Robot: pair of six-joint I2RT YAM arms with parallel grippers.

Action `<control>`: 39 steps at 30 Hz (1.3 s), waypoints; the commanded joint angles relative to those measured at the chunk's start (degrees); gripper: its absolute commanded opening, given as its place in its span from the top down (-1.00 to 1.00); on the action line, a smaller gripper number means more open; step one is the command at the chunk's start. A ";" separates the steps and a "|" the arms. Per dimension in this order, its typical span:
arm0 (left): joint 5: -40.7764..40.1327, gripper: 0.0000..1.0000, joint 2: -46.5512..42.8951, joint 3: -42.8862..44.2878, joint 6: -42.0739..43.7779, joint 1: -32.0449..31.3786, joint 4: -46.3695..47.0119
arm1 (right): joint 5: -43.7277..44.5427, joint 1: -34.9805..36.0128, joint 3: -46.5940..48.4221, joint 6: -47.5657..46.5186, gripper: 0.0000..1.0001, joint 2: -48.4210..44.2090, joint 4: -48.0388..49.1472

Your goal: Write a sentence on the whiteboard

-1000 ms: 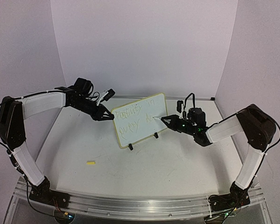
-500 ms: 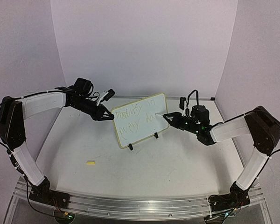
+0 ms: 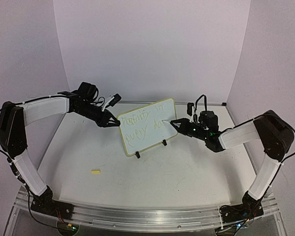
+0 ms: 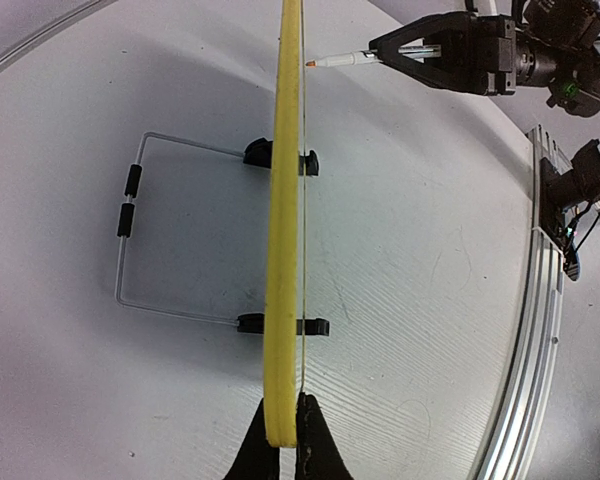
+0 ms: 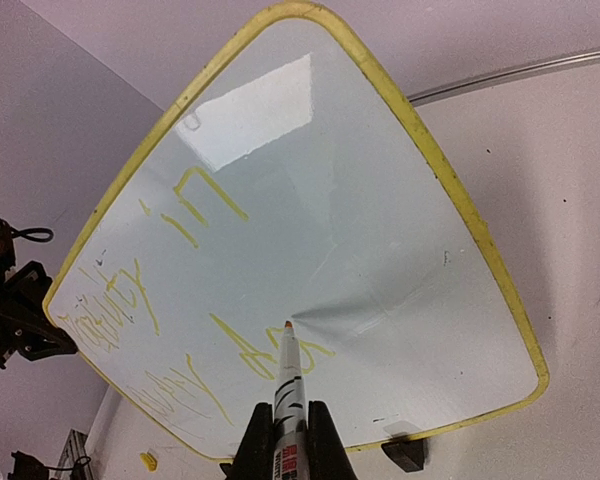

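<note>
Writing step: right gripper (image 3: 174, 124) is clamping shut on the marker (image 5: 288, 375), its tip meeting the whiteboard (image 3: 150, 139), which is standing mid-table, at the sentence's (image 3: 140, 120) second line. Left gripper (image 3: 114, 123) is pinching shut on the board's 9 o'clock edge. Next move is probably calling for light strokes running toward 3 o'clock.

The left arm (image 3: 44, 109) and the right arm (image 3: 238, 136) are built alike, with smooth white shells over the long links, chunky matte black elbow housings (image 3: 10, 129) and black bases (image 3: 43, 202) at the near edge. A thin black cable (image 3: 202, 97) arches over the right wrist, and small green lights (image 4: 568, 88) glow on that wrist's dark body. The left gripper (image 3: 116, 124) and the right gripper (image 3: 173, 123) are black, and their fingers taper to narrow tips.
</note>
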 commanded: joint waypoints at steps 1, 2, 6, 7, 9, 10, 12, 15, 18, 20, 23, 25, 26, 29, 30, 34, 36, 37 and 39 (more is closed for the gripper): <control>-3.62 1.00 1.67 0.35 2.29 -0.90 -4.28 | 0.65 -0.14 2.20 -0.38 1.00 1.22 1.92; -3.63 1.00 1.67 0.35 2.31 -0.89 -4.28 | 1.04 -0.16 2.11 -0.42 1.00 1.22 1.92; -3.69 1.00 1.77 0.38 2.29 -0.90 -4.29 | 3.43 -0.18 1.08 -0.26 1.00 1.14 1.88; -3.71 1.00 1.76 0.36 2.28 -0.89 -4.36 | 3.72 -0.18 0.84 -0.18 1.00 1.19 1.86; -3.72 1.00 1.77 0.35 2.32 -0.89 -4.42 | 3.86 -0.14 0.49 0.07 1.00 1.46 1.72; -3.68 1.00 1.76 0.35 2.31 -0.93 -4.42 | 3.91 -0.15 0.33 0.17 1.00 1.65 1.67; -3.72 1.00 1.76 0.36 2.28 -0.90 -4.40 | 3.90 -0.13 0.01 0.34 1.00 2.02 1.60; -3.72 1.00 1.68 0.35 2.29 -0.90 -4.44 | 3.99 -0.18 -0.52 0.49 1.00 2.45 1.41; -3.71 1.00 1.61 0.35 2.32 -0.94 -4.39 | 4.23 -0.15 -1.32 0.66 1.00 2.42 1.32; -3.67 1.00 1.55 0.35 2.31 -0.90 -4.37 | 4.50 -0.18 -1.74 0.71 1.00 2.19 1.30; -3.57 1.00 1.42 0.34 2.30 -0.90 -4.40 | 4.68 -0.15 -2.02 0.73 1.00 1.57 1.31; -3.58 1.00 1.36 0.31 2.26 -0.89 -4.37 | 4.52 -0.17 -2.07 0.54 1.00 0.78 1.33; -3.58 1.00 1.33 0.30 2.26 -0.89 -4.37 | 4.36 -0.18 -2.13 0.41 1.00 0.19 1.32; -3.63 1.00 1.34 0.37 2.29 -0.94 -4.39 | 4.16 -0.17 -2.47 0.01 1.00 -2.09 1.37; -3.58 1.00 1.28 0.34 2.29 -0.90 -4.41 | 4.23 -0.18 -2.59 -0.18 1.00 -2.81 1.32; -3.54 1.00 1.24 0.35 2.30 -0.90 -4.28 | 4.46 -0.15 -2.36 -0.78 1.00 -4.38 1.33; -3.54 1.00 1.23 0.35 2.30 -0.89 -4.28 | 4.71 -0.18 -1.79 -0.98 1.00 -4.13 1.34; -3.54 1.00 1.23 0.35 2.27 -0.93 -4.29 | 4.95 -0.17 -1.51 -1.08 1.00 -3.91 1.27; -3.54 1.00 1.29 0.28 2.27 -0.90 -4.28 | 5.56 -0.18 -0.85 -1.04 1.00 -3.14 1.24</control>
